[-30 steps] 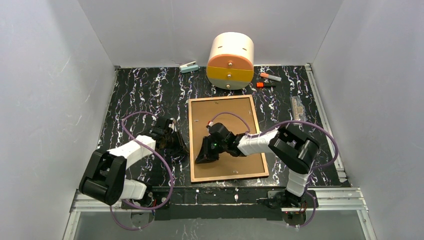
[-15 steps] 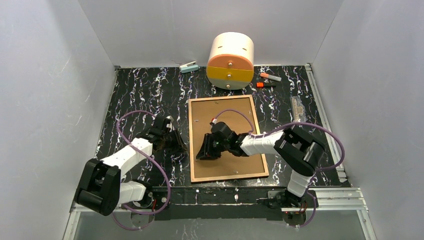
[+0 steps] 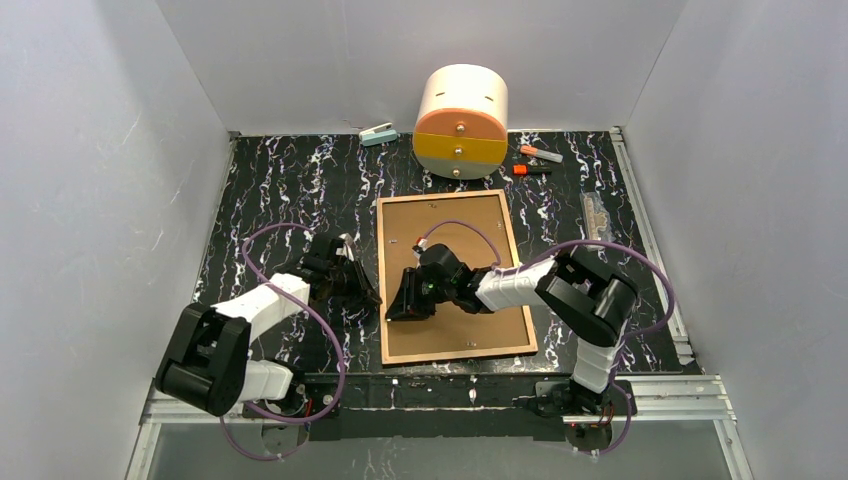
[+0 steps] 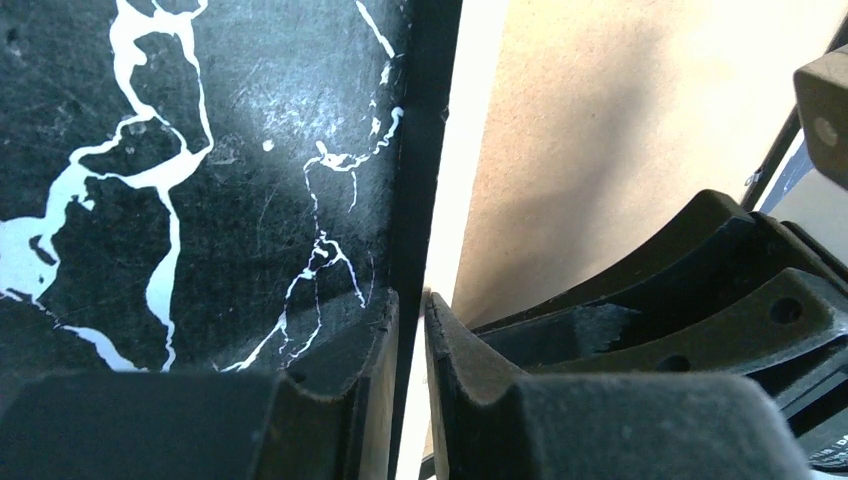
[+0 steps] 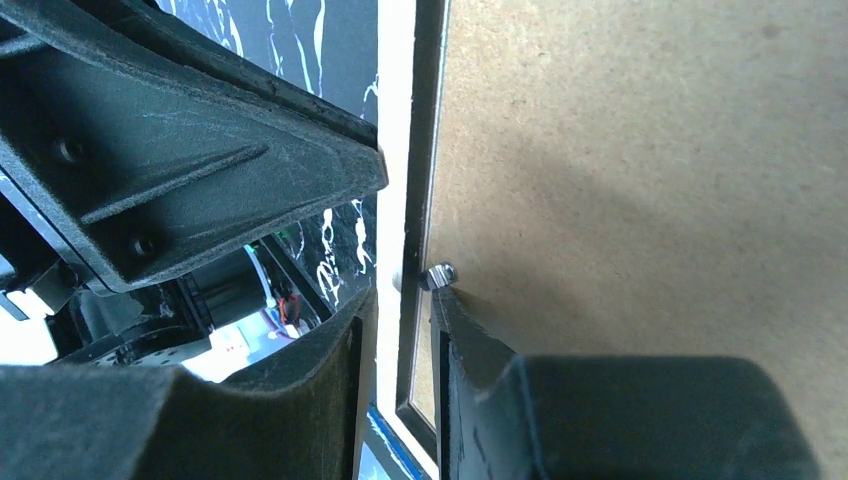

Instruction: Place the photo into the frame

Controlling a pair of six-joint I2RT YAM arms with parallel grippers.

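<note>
The frame (image 3: 460, 354) lies back-up on the table (image 3: 290, 190), its tan rim holding the brown backing board (image 3: 470, 325) like a shallow tray. No part of the photo shows in any view, so whether it sits under the board cannot be told. Both pincers meet at the frame's left rim, tips almost touching each other. The left pincer (image 4: 411, 300) comes in from the table side, with the board just past its right finger and the marbled tabletop under its left one. Its fingers are drawn to a narrow slit with the rim line running through it, and whether they actually pinch the rim cannot be told. The right pincer (image 5: 403, 300) comes from the board side, partly open over the rim, with a small metal tab (image 5: 440, 273) right at the tip of its board-side finger. The left arm reaches low from its base and angles in toward the rim. The right arm is folded, elbow out past the frame's right side, forearm stretched flat across the board. Well beyond both pincers stands a round cream-and-orange drawer cabinet (image 3: 461, 120), drawers closed, contents hidden.
</note>
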